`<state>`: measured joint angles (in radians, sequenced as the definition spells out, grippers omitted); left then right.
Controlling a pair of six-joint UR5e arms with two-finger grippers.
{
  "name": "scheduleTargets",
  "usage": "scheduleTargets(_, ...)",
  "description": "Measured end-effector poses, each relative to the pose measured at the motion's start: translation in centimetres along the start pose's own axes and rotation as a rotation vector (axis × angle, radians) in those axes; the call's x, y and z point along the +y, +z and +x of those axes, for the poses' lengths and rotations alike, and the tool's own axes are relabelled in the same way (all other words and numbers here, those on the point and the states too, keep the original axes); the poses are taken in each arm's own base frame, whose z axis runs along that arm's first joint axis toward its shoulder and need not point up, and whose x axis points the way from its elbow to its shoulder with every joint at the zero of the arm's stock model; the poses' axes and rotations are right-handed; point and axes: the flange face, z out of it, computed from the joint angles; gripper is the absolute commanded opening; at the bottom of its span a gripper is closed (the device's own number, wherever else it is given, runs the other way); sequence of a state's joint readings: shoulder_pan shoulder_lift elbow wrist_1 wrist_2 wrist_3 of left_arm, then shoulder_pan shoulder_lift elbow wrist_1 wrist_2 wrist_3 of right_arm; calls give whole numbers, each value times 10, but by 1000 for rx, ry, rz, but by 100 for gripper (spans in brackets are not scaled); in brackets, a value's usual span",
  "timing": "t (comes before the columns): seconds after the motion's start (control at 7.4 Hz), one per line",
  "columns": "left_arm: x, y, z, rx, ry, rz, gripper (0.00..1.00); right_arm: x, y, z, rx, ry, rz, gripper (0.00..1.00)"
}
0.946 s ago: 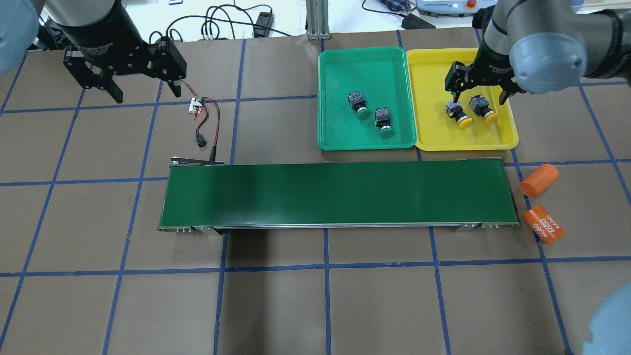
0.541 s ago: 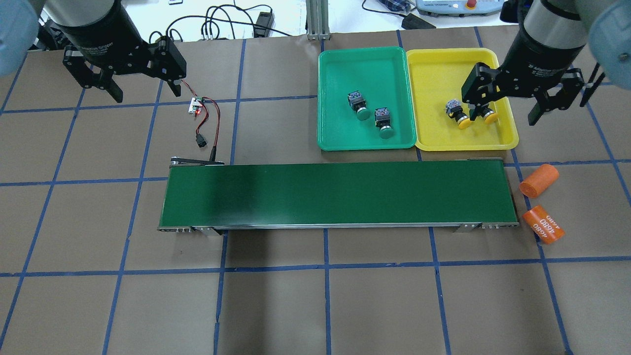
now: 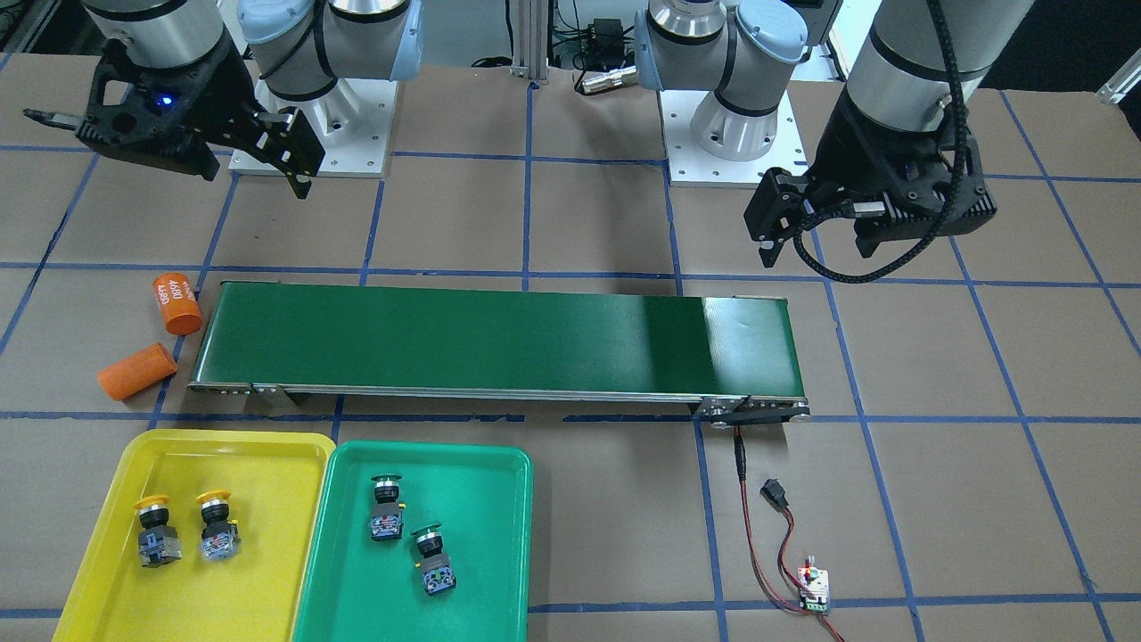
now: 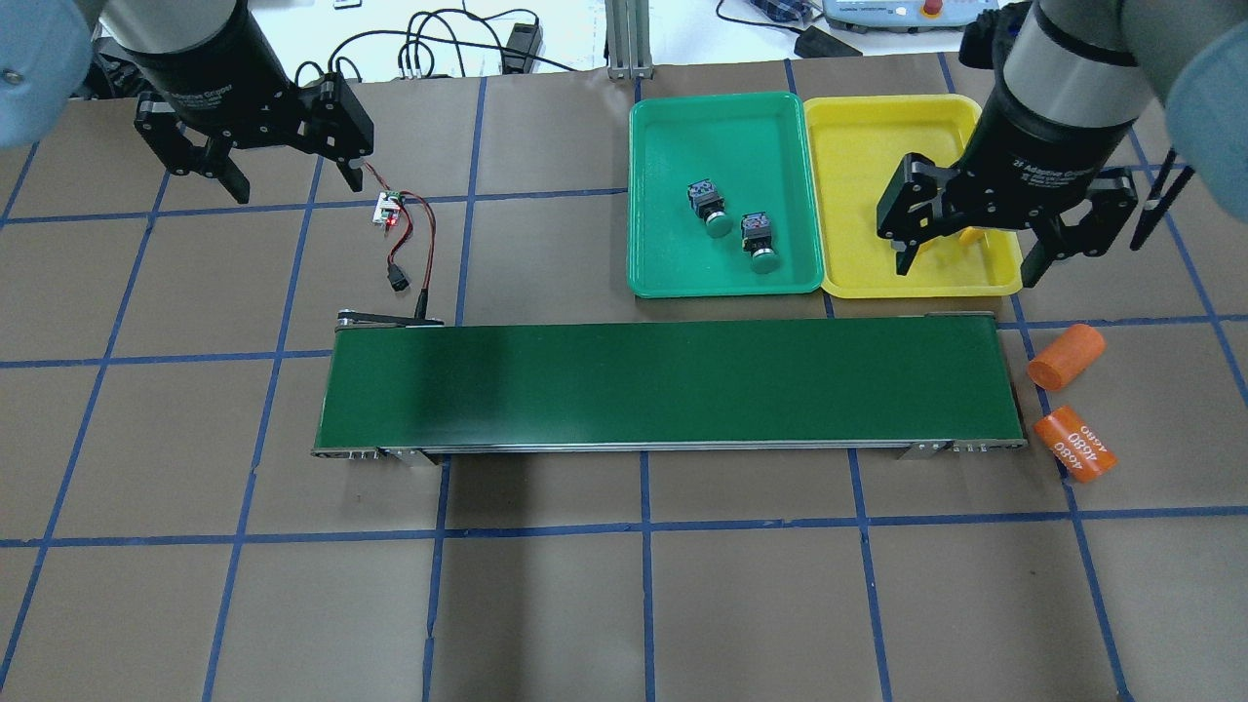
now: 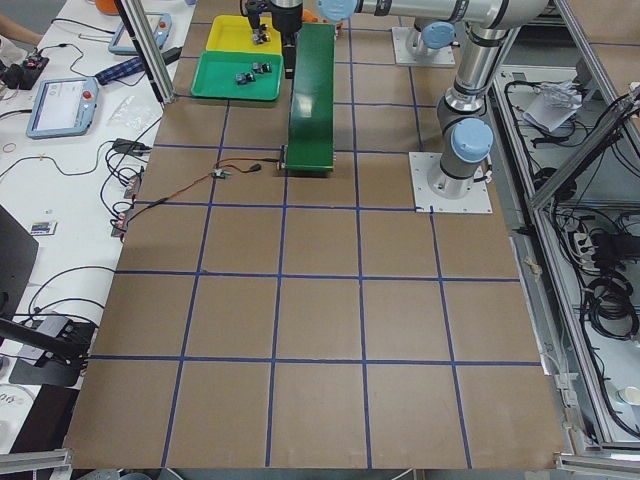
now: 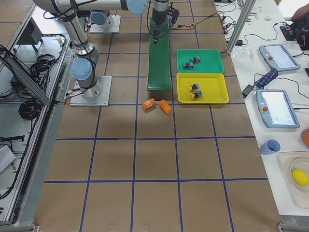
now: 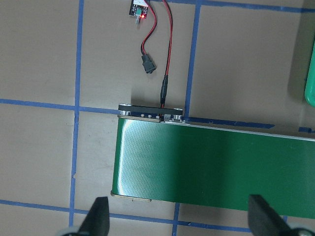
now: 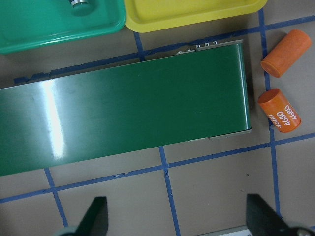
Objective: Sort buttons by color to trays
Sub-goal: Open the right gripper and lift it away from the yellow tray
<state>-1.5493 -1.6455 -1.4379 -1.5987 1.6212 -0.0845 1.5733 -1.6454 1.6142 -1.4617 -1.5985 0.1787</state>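
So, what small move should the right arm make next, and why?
Probably retract the right gripper to a rest pose. It is open and holds nothing. Both yellow buttons lie in the yellow tray and both green buttons lie in the green tray, so nothing seems left to sort.

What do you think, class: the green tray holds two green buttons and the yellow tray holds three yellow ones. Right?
No. The yellow tray holds two yellow buttons, not three: see the front-facing view. The green tray holds two green buttons.
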Motion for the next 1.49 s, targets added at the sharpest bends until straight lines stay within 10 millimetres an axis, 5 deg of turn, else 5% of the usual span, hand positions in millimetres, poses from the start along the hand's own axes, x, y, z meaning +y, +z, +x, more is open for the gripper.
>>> scheduleTargets(0.27,-1,1,1,0,1,0,100,6,3,-11,12,-35,-3,100)
scheduleTargets(1.49,-3,-1,0,2,1,17,100,5,10,2,12,-16,-25,100)
